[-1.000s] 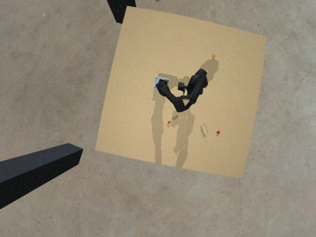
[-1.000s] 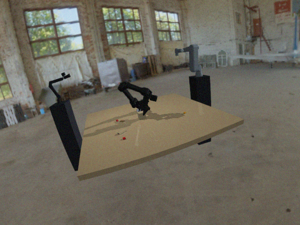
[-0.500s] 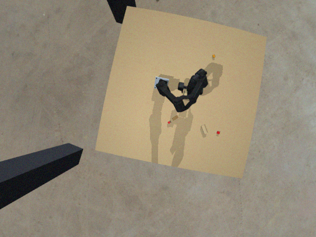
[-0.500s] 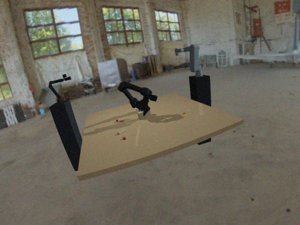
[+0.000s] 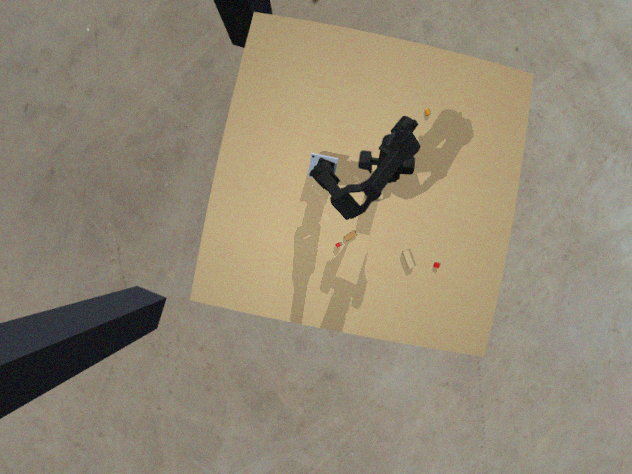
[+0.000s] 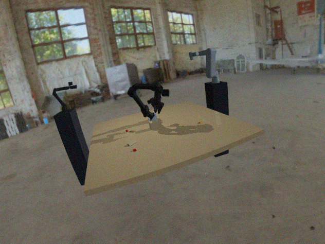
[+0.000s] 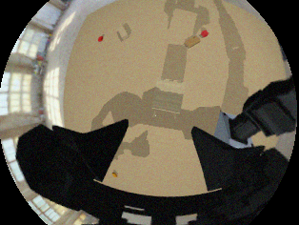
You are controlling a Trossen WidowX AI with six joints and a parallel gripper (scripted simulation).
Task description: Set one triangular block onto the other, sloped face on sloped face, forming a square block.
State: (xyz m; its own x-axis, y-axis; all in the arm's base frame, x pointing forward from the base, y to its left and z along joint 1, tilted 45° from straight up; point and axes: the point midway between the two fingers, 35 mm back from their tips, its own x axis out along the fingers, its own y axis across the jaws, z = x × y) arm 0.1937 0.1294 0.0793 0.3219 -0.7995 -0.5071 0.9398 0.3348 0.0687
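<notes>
A pale wooden block (image 7: pixel 168 101) with a square, flat-looking top rests on the table in the wrist view, ahead of the fingers and mostly in shadow. Its sides barely show, so I cannot see a seam between two triangular blocks or tell whether the ends are even. No separate triangular block can be made out. The block cannot be made out in either the top or the exterior view. My gripper (image 7: pixel 160 125) is open and empty, with its fingers wide apart, raised above the table and apart from the block.
A brown block (image 5: pixel 350 235) (image 7: pixel 192 41) lies beside a red cube (image 5: pixel 337 245) (image 7: pixel 205 33). A pale channel-like piece (image 7: pixel 125 32) lies near another red cube (image 5: pixel 436 265) (image 6: pixel 134 150) (image 7: pixel 100 38). A small orange object (image 5: pixel 427 112) (image 6: pixel 200 122) (image 7: pixel 114 174) lies beyond the arm. The arm's base plate (image 5: pixel 316 157) is close by.
</notes>
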